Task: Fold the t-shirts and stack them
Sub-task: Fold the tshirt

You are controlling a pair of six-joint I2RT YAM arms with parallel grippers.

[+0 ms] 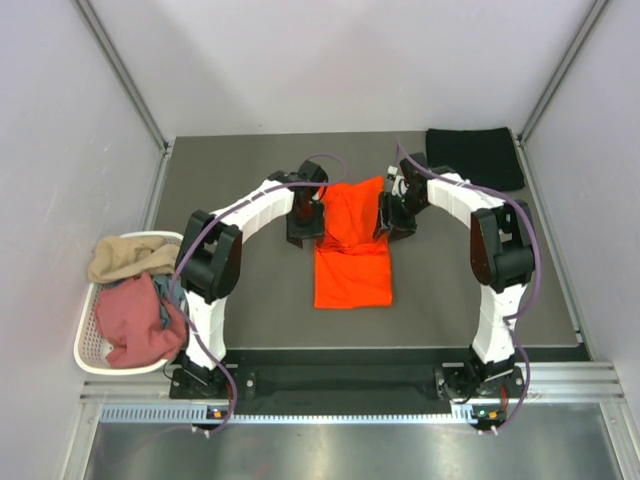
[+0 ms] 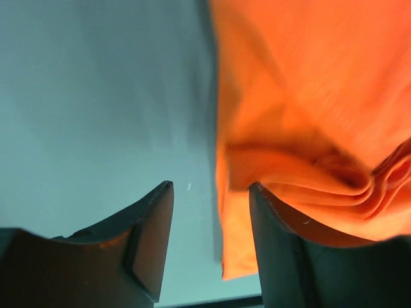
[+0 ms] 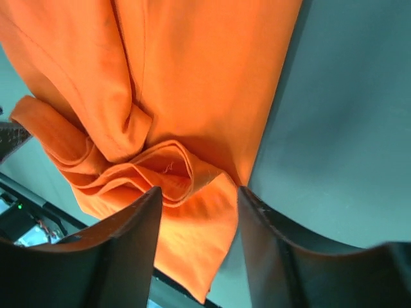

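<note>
Right now the orange t-shirt lies in the middle of the desk, its near half flat and its far half rumpled. Both pincers sit at that far half, one on each side. The left pincer is released, its fingers apart over bare desk, the shirt's edge just beside one of them. The right pincer is released too, straddling a bunched fold (the cloth lies loose between the fingers). A black t-shirt lies folded at the far right corner. A tan t-shirt and a pink t-shirt fill the white basket beside the left arm.
</note>
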